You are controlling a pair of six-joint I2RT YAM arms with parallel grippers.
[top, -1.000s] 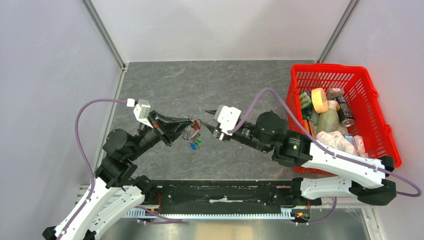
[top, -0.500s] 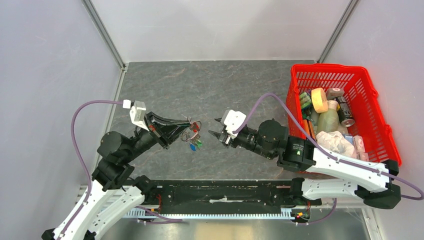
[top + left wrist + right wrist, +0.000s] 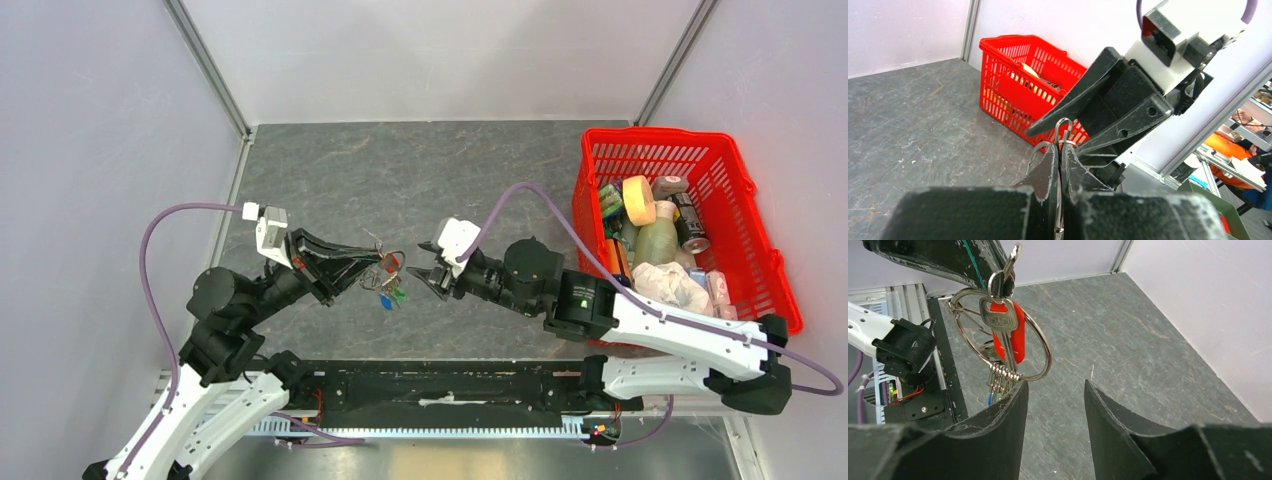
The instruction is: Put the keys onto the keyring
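My left gripper (image 3: pixel 374 264) is shut on the keyring (image 3: pixel 384 266) and holds it above the table. The thin silver ring shows in the right wrist view (image 3: pixel 1046 348), hanging from the left fingers (image 3: pixel 953 260). On it hang a red-headed key (image 3: pixel 1016 333) and several other keys, whose heads are hidden behind my right finger. Green (image 3: pixel 399 294) and blue (image 3: pixel 385 301) heads dangle below in the top view. My right gripper (image 3: pixel 420 265) is open and empty, just right of the bunch. Its left finger (image 3: pixel 1008 415) is next to the ring's lower edge. In the left wrist view my left gripper (image 3: pixel 1060 148) pinches the wire loops (image 3: pixel 1064 123).
A red basket (image 3: pixel 765 262) full of groceries stands at the right edge of the grey table and shows behind the right gripper in the left wrist view (image 3: pixel 998 59). White walls close in the left, back and right. The arms' black base rail (image 3: pixel 440 385) runs along the near edge.
My left gripper has drifted up and toward the near edge with the keyring. My right gripper pulled back, dropped lower, then came left again beside the bunch.
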